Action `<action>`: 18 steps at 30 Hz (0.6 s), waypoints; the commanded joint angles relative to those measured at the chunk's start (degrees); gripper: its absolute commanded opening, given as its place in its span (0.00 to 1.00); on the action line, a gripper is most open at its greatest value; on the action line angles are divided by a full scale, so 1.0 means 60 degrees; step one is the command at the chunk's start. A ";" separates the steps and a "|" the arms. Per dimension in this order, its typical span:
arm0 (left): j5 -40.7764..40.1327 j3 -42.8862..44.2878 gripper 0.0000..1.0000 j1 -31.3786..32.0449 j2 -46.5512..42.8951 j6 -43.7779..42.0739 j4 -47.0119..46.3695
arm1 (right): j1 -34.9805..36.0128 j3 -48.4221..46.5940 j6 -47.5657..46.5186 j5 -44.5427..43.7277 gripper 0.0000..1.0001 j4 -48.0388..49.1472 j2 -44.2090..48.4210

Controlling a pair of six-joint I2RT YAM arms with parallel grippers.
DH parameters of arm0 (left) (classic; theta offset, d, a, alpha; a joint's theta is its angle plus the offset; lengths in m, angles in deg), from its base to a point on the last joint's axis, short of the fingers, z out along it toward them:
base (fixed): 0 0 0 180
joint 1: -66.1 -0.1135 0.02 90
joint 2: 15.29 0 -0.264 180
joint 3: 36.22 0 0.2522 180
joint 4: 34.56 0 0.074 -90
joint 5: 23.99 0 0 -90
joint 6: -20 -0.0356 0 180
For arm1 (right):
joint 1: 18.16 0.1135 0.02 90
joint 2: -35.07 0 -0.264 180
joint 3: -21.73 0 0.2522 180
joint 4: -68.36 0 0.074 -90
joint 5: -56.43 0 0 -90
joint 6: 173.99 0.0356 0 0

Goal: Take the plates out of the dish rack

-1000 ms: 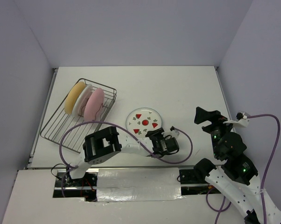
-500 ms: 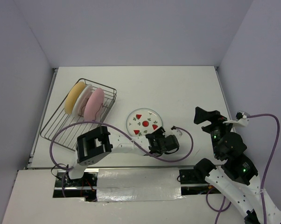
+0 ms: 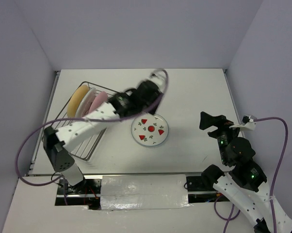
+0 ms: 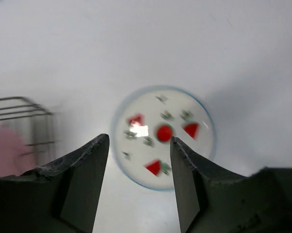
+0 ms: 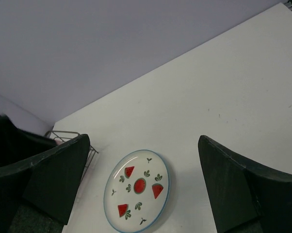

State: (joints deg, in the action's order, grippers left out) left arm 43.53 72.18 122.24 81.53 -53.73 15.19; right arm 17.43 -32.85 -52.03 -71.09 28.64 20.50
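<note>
A white plate with red fruit marks [image 3: 150,130] lies flat on the table, right of the dish rack [image 3: 63,133]. It also shows in the left wrist view [image 4: 163,136] and the right wrist view [image 5: 136,189]. Three plates stand on edge in the rack: tan-yellow [image 3: 76,101], white [image 3: 89,99] and pink [image 3: 98,106]. My left gripper [image 3: 148,91] is raised above the far side of the flat plate, open and empty [image 4: 138,140]. My right gripper [image 3: 211,121] hangs open and empty to the right [image 5: 143,141].
The rack's corner [image 4: 20,104] and a blurred pink plate [image 4: 5,145] show at the left of the left wrist view. The rack corner also shows in the right wrist view [image 5: 63,136]. Grey walls enclose the table on three sides.
My left arm has swung from low at the plate's near side up and back, over the plate's far side by the rack. The patterned plate stays on the table. The right arm has barely moved.
</note>
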 commanded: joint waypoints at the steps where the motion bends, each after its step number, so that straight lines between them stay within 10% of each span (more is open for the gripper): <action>1: 0.0190 0.1116 0.65 -0.1663 -0.1032 -0.0324 0.1643 | -0.0044 0.0064 -0.0303 0.0349 1.00 0.0751 -0.0092; 10: 0.2966 0.0228 0.69 -0.6494 -0.2775 -0.1041 0.1928 | -0.0029 0.0006 -0.0508 0.0759 1.00 0.0825 -0.0282; 18: 0.4523 -0.1195 0.68 -0.8053 -0.3040 -0.1145 0.1429 | -0.0029 -0.0038 -0.0581 0.1155 1.00 0.0840 -0.0326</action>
State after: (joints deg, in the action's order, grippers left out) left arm 65.04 65.38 74.63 64.46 -59.39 25.24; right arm 17.43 -32.81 -54.30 -65.82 31.24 19.21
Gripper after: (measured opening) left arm 0.678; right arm 0.998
